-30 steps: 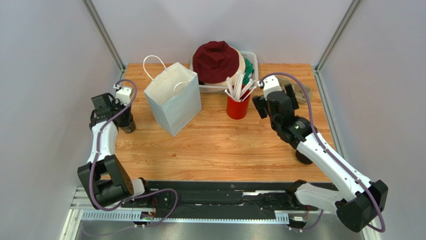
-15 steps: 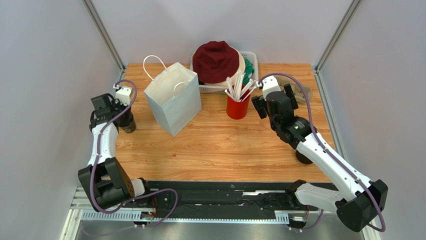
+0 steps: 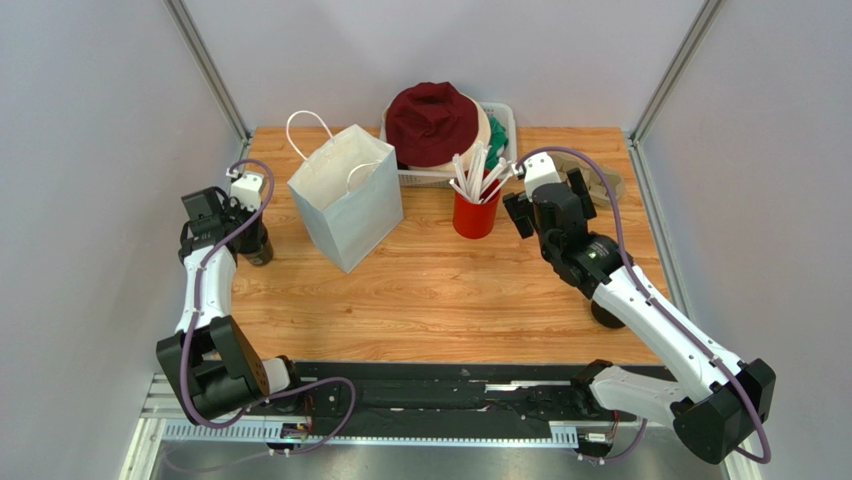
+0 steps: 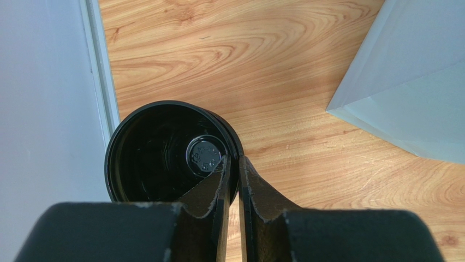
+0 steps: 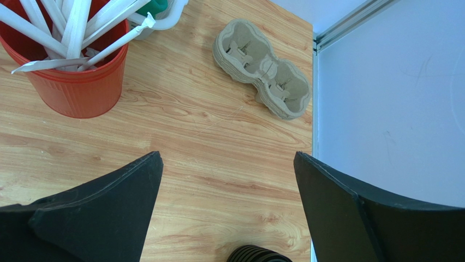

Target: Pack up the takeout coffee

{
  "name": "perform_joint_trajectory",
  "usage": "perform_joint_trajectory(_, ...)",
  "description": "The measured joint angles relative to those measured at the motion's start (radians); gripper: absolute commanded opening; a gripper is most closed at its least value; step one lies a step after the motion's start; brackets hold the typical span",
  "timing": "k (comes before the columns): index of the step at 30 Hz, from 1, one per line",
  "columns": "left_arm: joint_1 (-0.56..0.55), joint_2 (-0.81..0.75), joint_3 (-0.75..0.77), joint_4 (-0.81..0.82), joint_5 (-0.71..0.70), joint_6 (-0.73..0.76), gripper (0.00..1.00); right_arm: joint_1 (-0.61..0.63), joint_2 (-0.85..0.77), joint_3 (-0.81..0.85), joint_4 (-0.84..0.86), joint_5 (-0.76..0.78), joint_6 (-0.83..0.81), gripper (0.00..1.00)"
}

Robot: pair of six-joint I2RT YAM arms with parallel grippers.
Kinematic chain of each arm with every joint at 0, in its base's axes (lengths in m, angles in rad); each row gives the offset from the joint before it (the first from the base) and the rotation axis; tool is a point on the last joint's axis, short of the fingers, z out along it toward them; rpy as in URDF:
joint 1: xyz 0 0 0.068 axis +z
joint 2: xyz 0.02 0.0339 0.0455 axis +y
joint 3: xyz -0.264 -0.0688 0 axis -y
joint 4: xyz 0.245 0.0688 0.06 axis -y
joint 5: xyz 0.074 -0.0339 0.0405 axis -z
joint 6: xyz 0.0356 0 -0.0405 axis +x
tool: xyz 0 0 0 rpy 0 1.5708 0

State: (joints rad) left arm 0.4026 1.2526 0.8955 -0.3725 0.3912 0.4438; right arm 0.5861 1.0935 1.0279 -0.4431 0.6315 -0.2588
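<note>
The takeout coffee cup, dark brown-black with no lid on it, stands at the table's left edge next to the white paper bag. In the left wrist view the cup is open-topped and dark inside. My left gripper has one finger inside the rim and one outside, shut narrowly on the cup wall. Near the back right, my right gripper hangs wide open over bare wood with nothing between its fingers.
A red cup of wrapped straws stands mid-back, with a white basket holding a maroon hat behind it. A cardboard cup carrier lies at the back right. A black ribbed round item sits under the right arm. The side wall is close to the cup's left.
</note>
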Motion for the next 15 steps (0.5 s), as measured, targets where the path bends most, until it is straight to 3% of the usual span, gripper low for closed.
perform_joint_trajectory(15,0.000,0.017,0.000,-0.004,0.015,0.001,0.16,0.000,0.000,0.000,0.000,0.000,0.000,0.98)
